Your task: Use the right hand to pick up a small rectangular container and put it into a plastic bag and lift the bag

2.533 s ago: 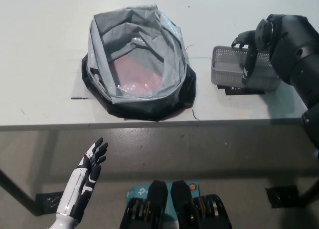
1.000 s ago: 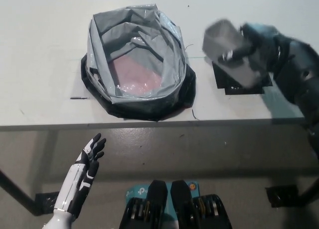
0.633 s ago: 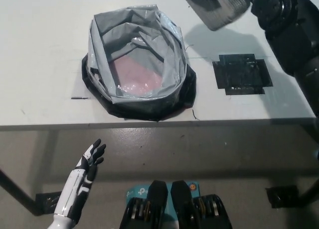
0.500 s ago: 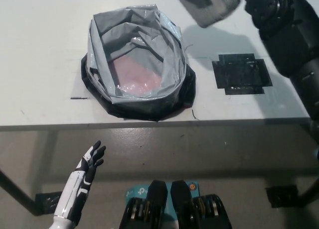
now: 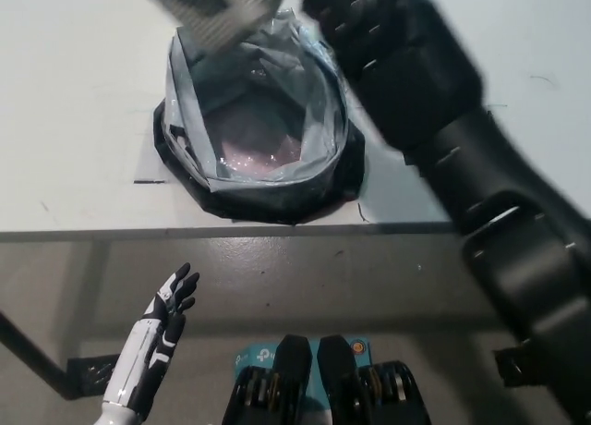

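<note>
Grey, blurred container (image 5: 222, 5), apparently held by right hand (image 5: 369, 28), above one bag (image 5: 254, 120); left hand (image 5: 171, 300) spread.

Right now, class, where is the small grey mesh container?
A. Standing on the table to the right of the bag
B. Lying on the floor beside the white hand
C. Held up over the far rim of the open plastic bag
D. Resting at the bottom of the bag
C: the grey mesh container hangs blurred above the far rim of the plastic bag, with the black right arm reaching to it.

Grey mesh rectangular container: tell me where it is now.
In the head view's top, the grey mesh container hangs over the grey plastic bag's far rim, beside the black right arm.
</note>
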